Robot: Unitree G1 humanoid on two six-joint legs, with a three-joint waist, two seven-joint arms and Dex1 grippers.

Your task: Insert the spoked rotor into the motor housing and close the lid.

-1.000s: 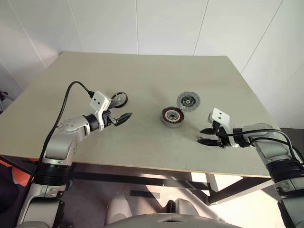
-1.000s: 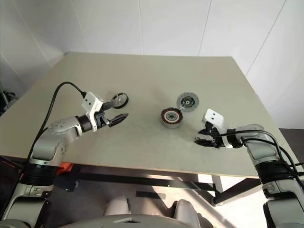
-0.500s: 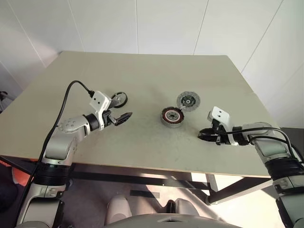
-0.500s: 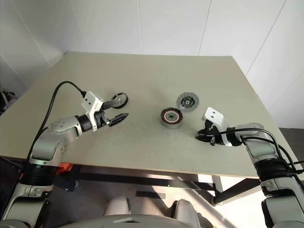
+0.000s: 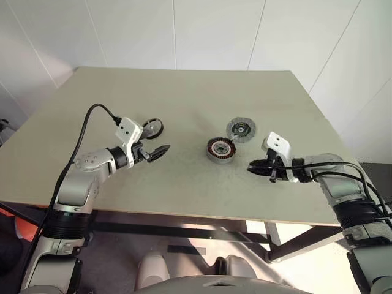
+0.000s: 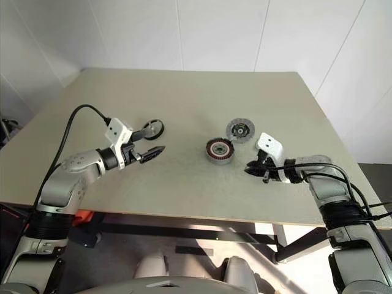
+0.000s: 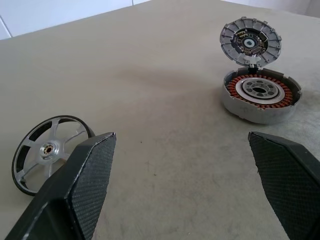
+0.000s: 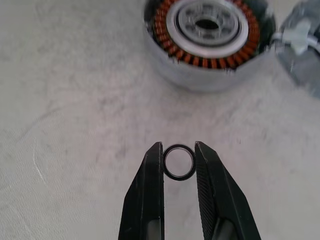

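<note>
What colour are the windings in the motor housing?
Copper-orange, ringing the housing; clearest in the right wrist view.

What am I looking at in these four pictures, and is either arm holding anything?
It is a two-armed humanoid robot at a table. The two wide pictures come from its head, looking down over both arms. The two close pictures come from a camera on each wrist, looking along that arm's two black fingers.

On the table lie a spoked rotor, a motor housing with a ring of copper windings, and its lid, which stands tilted up at the housing's far edge.

The left gripper is open and holds nothing; the rotor lies just beyond it. The right gripper is pinching a small black ring between its fingertips, near the housing.
</note>
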